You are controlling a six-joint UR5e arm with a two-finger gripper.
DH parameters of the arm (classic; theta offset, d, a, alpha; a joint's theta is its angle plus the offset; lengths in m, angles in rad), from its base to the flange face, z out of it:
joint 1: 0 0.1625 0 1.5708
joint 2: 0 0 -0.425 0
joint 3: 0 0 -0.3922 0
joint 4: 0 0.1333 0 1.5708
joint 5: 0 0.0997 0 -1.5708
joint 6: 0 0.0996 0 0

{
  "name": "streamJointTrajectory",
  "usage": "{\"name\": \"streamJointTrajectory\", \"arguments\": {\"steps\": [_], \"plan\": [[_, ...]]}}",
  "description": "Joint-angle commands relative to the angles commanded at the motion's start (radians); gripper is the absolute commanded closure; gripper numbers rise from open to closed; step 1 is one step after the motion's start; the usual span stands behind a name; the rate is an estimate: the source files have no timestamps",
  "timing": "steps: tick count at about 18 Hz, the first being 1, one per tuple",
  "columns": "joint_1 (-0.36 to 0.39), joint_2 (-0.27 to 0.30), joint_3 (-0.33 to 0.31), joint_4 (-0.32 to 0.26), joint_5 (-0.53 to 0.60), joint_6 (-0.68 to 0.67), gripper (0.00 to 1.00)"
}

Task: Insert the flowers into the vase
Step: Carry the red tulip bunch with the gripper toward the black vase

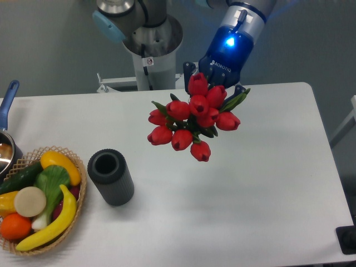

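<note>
The flowers (192, 118), a bunch of red tulips with green leaves, hang in the air above the white table (250, 183), buds pointing toward the camera. My gripper (214, 83) is behind them, shut on their stems, which are hidden by the buds. The vase (110, 176), a dark ribbed cylinder with a round open mouth, stands upright on the table to the lower left of the flowers, well apart from them.
A wicker basket (78, 194) of fruit and vegetables sits at the front left, close to the vase. A pot with a blue handle (8, 100) is at the left edge. The robot base (150, 44) stands behind the table.
</note>
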Motion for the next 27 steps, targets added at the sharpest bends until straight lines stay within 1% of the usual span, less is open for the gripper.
{"name": "streamJointTrajectory", "arguments": {"steps": [10, 17, 20, 22, 23, 25, 27], "plan": [[-0.011, 0.000, -0.006, 0.000, 0.000, 0.000, 0.74], [-0.028, -0.014, 0.018, 0.008, -0.002, 0.002, 0.74], [-0.055, -0.049, 0.046, 0.026, -0.012, 0.002, 0.74], [-0.072, -0.057, 0.045, 0.029, -0.029, 0.005, 0.74], [-0.084, -0.067, 0.045, 0.040, -0.038, 0.017, 0.74], [-0.116, -0.089, 0.048, 0.064, -0.073, 0.025, 0.74], [-0.126, -0.104, 0.049, 0.087, -0.130, 0.026, 0.74]]}}
